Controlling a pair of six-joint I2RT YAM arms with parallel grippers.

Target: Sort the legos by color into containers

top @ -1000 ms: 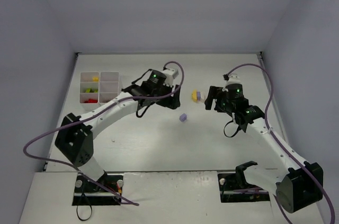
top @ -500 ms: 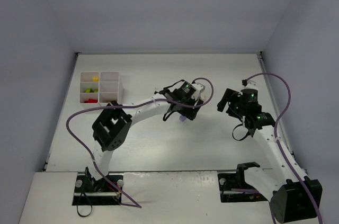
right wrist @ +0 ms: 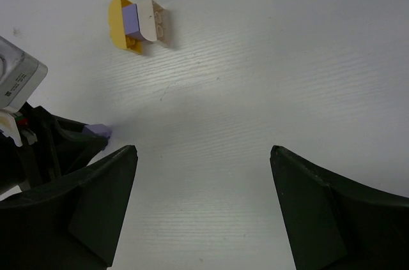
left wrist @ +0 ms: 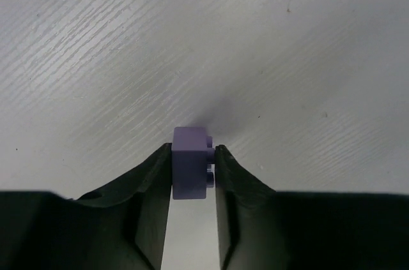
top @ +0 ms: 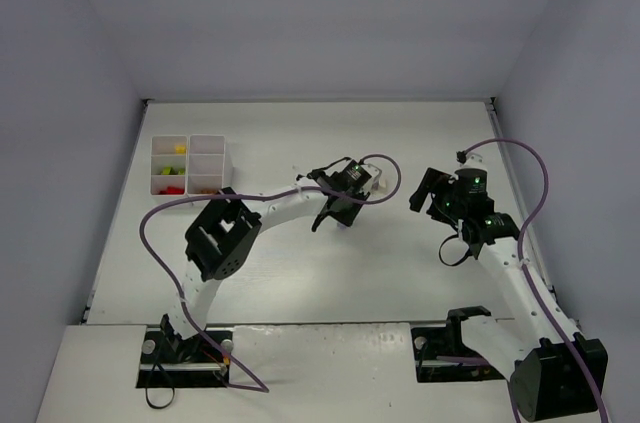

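1. The left gripper (left wrist: 193,150) is clenched on a lilac brick (left wrist: 190,171). Its two fingers (left wrist: 153,187) press on opposite sides of the brick.
2. The lilac brick sits at the fingertips, with its studs pointing right in the left wrist view. It is at or just above the table (left wrist: 287,59); whether it touches the surface cannot be told.
3. In the top view, the left gripper (top: 343,211) is near the middle of the table, well apart from the white tray (top: 188,158) at the far left.
4. The left column of the tray holds a yellow brick (top: 180,149) in the far compartment, lime green bricks (top: 168,170) in the middle compartment and red bricks (top: 172,189) in the near compartment.
5. The right gripper (right wrist: 203,150) is released, with its fingers spread wide. It hangs over the table to the right of the left gripper.
6. A cluster of joined pieces (right wrist: 139,22), yellow, lilac and pale, lies on the table ahead of the right gripper, apart from both grippers.
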